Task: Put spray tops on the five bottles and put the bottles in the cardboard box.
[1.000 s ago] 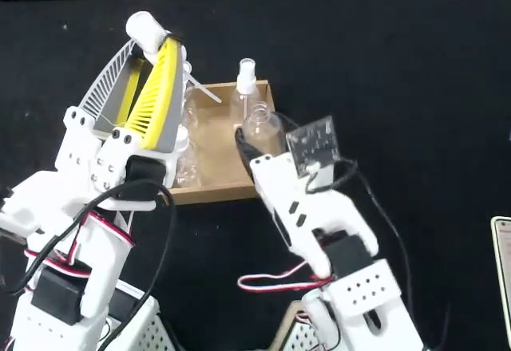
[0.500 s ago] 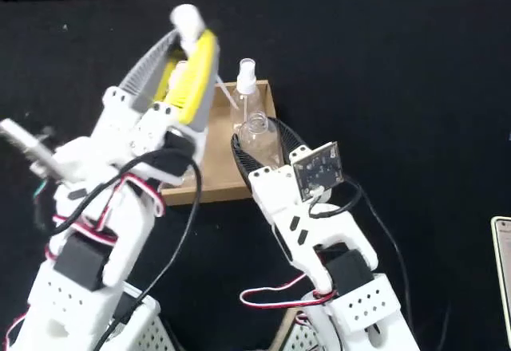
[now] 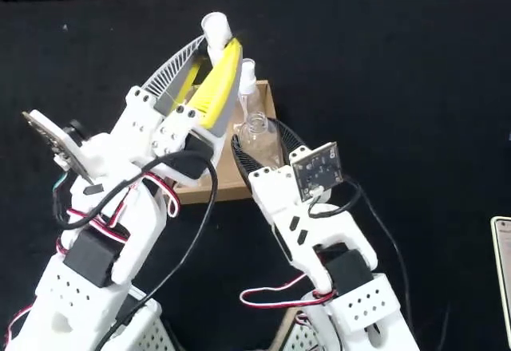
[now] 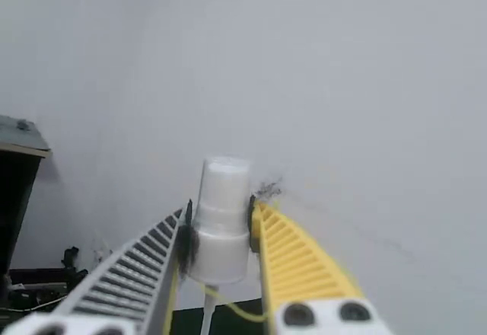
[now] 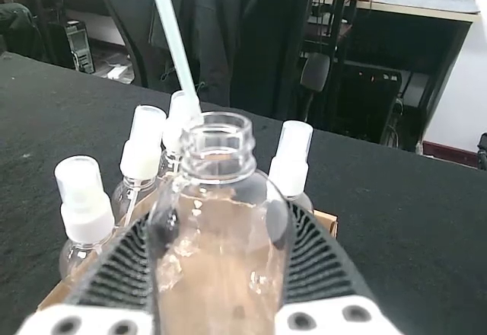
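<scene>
The left gripper point(image 3: 214, 46) was clenched on a spray top point(image 3: 214, 26), pinched by its collar between the two fingertips with the white head standing out past them. The thin tube point(image 4: 207, 314) ran down from the top below the jaws, across the fingers' own line. So the long axis of the spray top stood crosswise to the gripper, and the tube end pointed down towards the other arm.

The right gripper point(image 3: 257, 130) was grasping an open bottle point(image 3: 257, 128) around its belly. The bottle stood upright, with its bare neck point(image 5: 217, 141) rising clear above the jaws. In the right wrist view the tube point(image 5: 172, 42) slanted down from above those jaws to the neck's rim, on the side towards the left arm. Whether its tip was inside the neck could not be told. I judged the tube needed centring over the opening before being lowered.

Just beyond the right jaws sat the cardboard box point(image 3: 265, 94), with four capped bottles point(image 5: 82, 202) standing in it.
</scene>
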